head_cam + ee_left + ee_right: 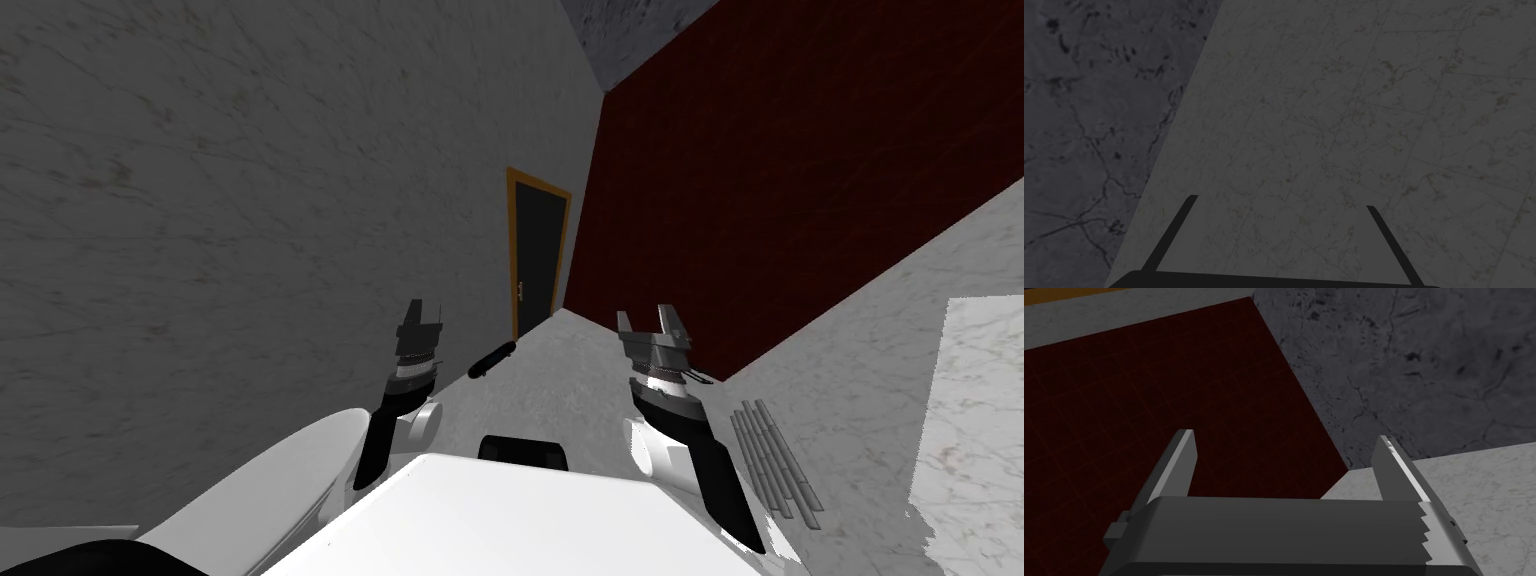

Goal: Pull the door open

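Left pincer (1280,201): blades wide apart, nothing between them, facing a pale marbled surface.
Right pincer (1285,435): blades also wide apart, empty, raised in front of the red wall (800,150).
Door (538,255): dark panel in an orange frame (512,250). It is shut, set in the grey wall (250,200) at the far end of the corridor, just beside the corner with the red wall. It is well apart from both pincers.
Handle (521,291): small pale fitting at mid-height by one frame edge; its shape is too small to tell.
Handling (judged): stiff hinged slab, probably weighty, moving only on its arc. The handle is the one hold; thin blades may slip on it, so a square, full-depth grip suits.
Room: narrow corridor between the two walls. A dark cylinder (491,359) lies on the floor (560,390) between me and the door. Grey slats (775,455) lie near the right arm. A door pulled open would likely sweep into the corridor, so space to back away is needed.
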### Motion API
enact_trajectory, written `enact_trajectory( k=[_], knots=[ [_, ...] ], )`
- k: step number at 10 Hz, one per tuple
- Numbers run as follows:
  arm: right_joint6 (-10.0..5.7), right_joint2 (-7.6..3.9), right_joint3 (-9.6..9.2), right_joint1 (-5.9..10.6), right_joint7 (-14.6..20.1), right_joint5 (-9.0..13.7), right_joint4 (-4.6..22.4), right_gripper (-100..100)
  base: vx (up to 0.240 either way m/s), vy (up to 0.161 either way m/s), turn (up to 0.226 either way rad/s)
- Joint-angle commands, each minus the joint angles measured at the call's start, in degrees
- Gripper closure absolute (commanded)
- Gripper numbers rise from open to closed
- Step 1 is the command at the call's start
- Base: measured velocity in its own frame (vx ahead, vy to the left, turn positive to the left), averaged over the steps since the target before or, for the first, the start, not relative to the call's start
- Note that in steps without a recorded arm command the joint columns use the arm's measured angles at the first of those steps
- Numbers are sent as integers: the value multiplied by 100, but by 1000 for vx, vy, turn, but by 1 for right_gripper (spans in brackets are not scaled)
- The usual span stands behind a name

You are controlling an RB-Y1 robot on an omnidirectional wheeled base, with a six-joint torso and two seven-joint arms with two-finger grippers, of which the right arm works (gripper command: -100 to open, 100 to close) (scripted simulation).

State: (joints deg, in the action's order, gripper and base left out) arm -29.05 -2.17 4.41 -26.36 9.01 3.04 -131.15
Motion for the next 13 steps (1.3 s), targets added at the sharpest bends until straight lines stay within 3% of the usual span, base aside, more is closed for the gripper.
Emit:
enact_trajectory(
  k=[1, 13],
  knots=[
    [-76, -40, 7, 75, 148, 74, 245, -100, 103, -43, 179],
    [-381, -214, 53, 619, 1000, 516, 1646, -100, 81, -57, 151]
  ],
)
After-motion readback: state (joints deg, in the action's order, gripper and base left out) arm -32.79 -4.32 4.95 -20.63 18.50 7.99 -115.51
